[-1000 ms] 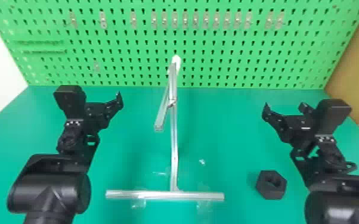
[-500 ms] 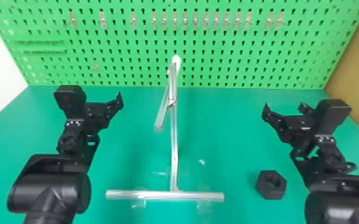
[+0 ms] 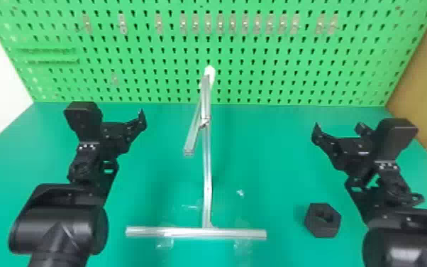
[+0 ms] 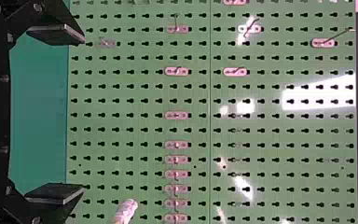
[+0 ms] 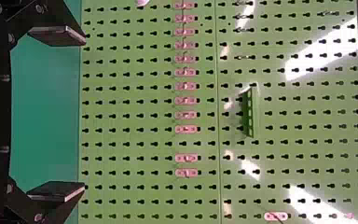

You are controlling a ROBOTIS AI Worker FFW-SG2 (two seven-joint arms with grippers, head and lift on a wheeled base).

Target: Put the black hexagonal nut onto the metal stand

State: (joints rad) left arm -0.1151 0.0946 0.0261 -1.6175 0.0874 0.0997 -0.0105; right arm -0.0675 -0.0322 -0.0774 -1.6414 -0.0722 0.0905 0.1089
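Where the bench [image 3: 273,170] comes nearest, the left arm [image 3: 58,227] and the right arm [image 3: 411,245] reach over it from either side, both black. Just past that near stretch lies the metal stand's foot [image 3: 177,232], a bar running crosswise about midway between the bench's left and right edges, with clear tape-like patches [image 3: 243,243] beside and across it. The black hexagonal nut [image 3: 322,220] sits on the bench toward its near right corner, to the right of the foot and apart from it, between the stand and the right arm, its hole showing.

Farther in, the right gripper [image 3: 339,128] hangs over the right half of the bench, beyond the nut; its jaws stand apart with nothing between them. Over the left half the left gripper [image 3: 117,133] matches it, jaws spread and holding nothing.

Between the two grippers the metal stand [image 3: 206,170] rises upright from its foot, with a slanting bar [image 3: 192,136] set off toward the near left and a white tip [image 3: 209,72] at the top.

Along the far edge of the bench, from the far left corner to the far right one, stands a green pegboard [image 3: 276,85] with a row of small clips [image 3: 244,24]. A green slotted bracket [image 5: 251,112] is fixed to the board in the right wrist view.
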